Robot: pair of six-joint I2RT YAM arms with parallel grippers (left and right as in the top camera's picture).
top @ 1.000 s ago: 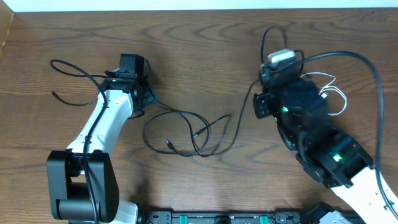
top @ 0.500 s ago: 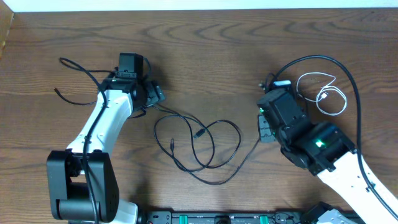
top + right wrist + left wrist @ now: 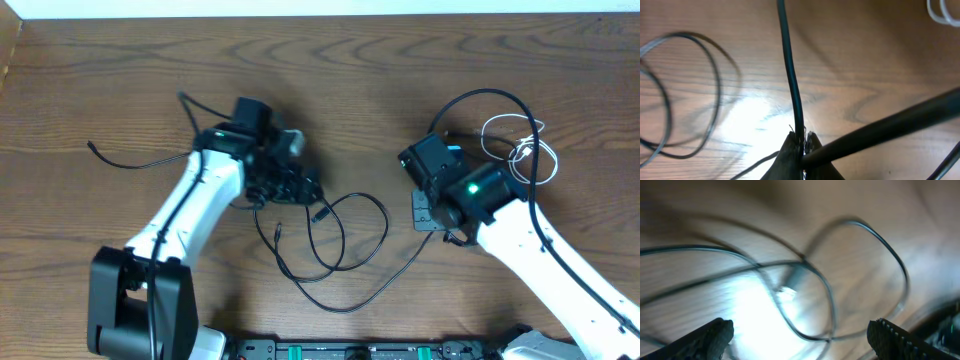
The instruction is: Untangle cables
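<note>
A black cable [image 3: 340, 240] lies in loose crossing loops at the table's middle, with small plug ends [image 3: 321, 214]. My left gripper [image 3: 297, 186] is open just above the loops' left side. In the left wrist view, blurred, its fingers [image 3: 802, 339] are spread wide over the loops and a plug [image 3: 788, 287]. My right gripper [image 3: 428, 216] is shut on one strand of the black cable [image 3: 790, 75], pinched between the fingertips [image 3: 801, 138]. Another black cable [image 3: 135, 160] lies at the left. A white cable [image 3: 515, 140] lies coiled at the right, behind the right arm.
The held black cable runs from the right fingertips close past the camera, and a thick black cord [image 3: 890, 125] [image 3: 500, 95] arcs over the arm. The white cable's edge shows in the right wrist view [image 3: 942, 12]. A black rail [image 3: 350, 350] runs along the front edge.
My left arm has swung right, from the left cable to the middle loops. My right arm has drawn back and lower. The white cable lies free at the right.
</note>
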